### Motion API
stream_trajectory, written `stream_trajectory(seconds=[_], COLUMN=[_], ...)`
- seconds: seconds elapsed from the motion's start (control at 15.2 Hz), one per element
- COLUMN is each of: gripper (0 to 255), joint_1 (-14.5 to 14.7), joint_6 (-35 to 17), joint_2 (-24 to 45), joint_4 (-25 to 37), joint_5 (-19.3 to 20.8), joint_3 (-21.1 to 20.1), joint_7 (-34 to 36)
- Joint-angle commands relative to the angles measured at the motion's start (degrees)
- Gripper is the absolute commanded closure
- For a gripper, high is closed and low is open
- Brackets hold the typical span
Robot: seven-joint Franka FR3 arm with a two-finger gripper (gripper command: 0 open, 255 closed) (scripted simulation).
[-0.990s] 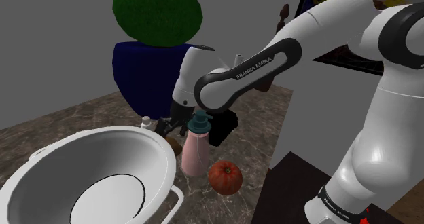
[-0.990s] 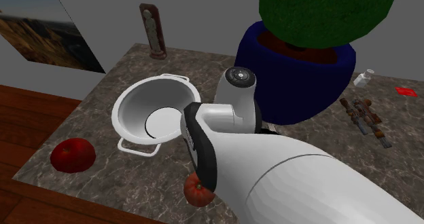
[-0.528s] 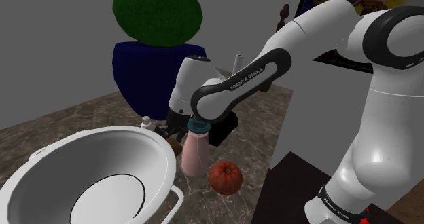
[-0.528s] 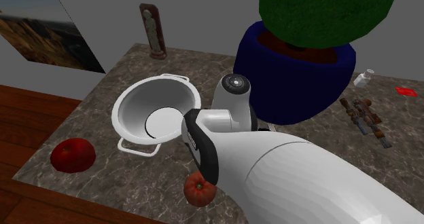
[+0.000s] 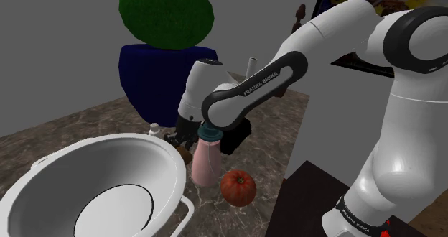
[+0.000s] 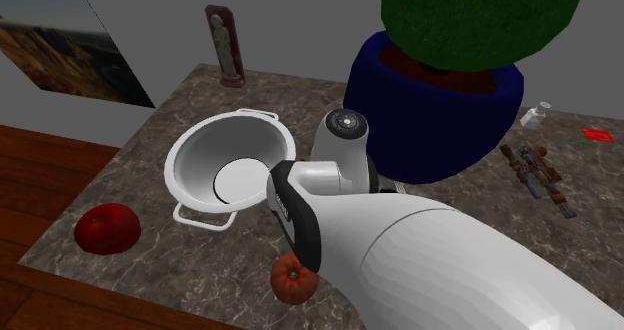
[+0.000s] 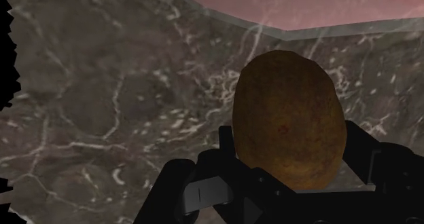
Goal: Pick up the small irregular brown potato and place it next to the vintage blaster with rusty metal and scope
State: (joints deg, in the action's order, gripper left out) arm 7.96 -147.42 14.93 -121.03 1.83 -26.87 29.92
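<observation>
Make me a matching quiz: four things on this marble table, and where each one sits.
1 small brown potato
2 rusty blaster with scope
3 pink bottle with teal cap
4 dark red apple

A beside the white two-handled bowl
B clasped in the black gripper
C near the second exterior view's left edge
D right of the blue pot there

Pairs: 1-B, 2-D, 3-A, 4-C

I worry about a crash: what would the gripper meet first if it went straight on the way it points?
The brown potato, clasped in the gripper; right behind it the marbled tabletop, apparently close, though depth is unclear.
</observation>
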Motion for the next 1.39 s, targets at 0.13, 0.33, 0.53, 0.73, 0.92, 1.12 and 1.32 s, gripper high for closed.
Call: stream_trajectory(seconds=[0.13,0.33,0.53,0.73,0.92,1.12,1.32], gripper=[255,255,255,255,255,255,255], joint_1=[0.0,0.0,0.0,-0.4,-0.8,-1.1,-1.3], joint_6=[0.0,0.2,0.0,2.1,4.1,6.2,8.3], joint_2=[0.1,0.2,0.4,-1.2,-2.7,-4.1,-5.5], joint_4=[-0.4,-0.1,-0.1,0.5,1.2,2.0,2.9], joint_5=[-0.1,0.0,0.1,-1.0,-1.9,-2.8,-3.6], joint_3=[0.0,0.0,0.1,-0.4,-0.8,-1.1,-1.3], joint_7=[-0.1,0.0,-0.1,-0.6,-1.1,-1.6,-1.9])
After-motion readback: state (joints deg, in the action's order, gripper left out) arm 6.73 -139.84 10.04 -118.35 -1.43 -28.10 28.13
